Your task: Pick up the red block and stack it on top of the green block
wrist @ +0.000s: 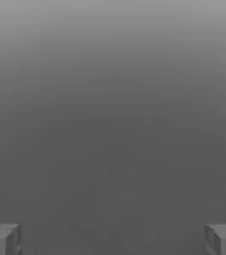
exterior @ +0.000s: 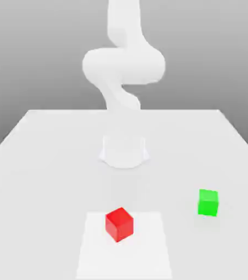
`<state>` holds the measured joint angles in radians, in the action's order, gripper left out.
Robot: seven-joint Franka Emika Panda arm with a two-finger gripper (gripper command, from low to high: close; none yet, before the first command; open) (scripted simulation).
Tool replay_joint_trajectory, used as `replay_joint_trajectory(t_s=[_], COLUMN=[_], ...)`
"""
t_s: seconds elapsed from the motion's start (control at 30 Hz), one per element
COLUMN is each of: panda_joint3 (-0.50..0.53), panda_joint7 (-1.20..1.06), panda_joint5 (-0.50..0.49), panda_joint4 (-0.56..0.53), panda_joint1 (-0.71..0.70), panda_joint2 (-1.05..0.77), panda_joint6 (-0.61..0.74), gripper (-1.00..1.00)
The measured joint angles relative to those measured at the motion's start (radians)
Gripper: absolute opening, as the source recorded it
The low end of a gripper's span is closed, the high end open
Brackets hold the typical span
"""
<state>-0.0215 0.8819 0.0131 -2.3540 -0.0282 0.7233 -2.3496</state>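
The pincer [wrist: 113,240] is open and empty. Away from it, the red matte cube [exterior: 119,225] and green matte cube [exterior: 208,203] lie apart; grasping and stacking both remain.

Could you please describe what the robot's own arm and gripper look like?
The arm is plain white, with smooth, rounded segments and no cables or markings that I can make out. The gripper has two blocky grey fingers, each with a small white patch beside it.

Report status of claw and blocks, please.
Claw open, holding nothing. Red block on white patch, unstacked. Green block apart, top bare. Nothing seen between them.
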Motion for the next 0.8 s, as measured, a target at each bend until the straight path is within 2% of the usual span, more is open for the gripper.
replay_joint_trajectory(t_s=[0.33,0.57,0.63,0.8], panda_joint3=[-0.111,-0.163,-0.158,-0.116], panda_joint7=[0.400,0.729,0.816,0.969], panda_joint5=[0.038,0.013,-0.028,-0.211], panda_joint4=[-0.244,-0.420,-0.449,-0.438], panda_joint1=[-0.119,-0.179,-0.188,-0.188], panda_joint2=[-0.365,-0.636,-0.698,-0.795], panda_joint6=[-0.234,-0.406,-0.442,-0.492], gripper=[0.00,0.00,0.00,0.00])
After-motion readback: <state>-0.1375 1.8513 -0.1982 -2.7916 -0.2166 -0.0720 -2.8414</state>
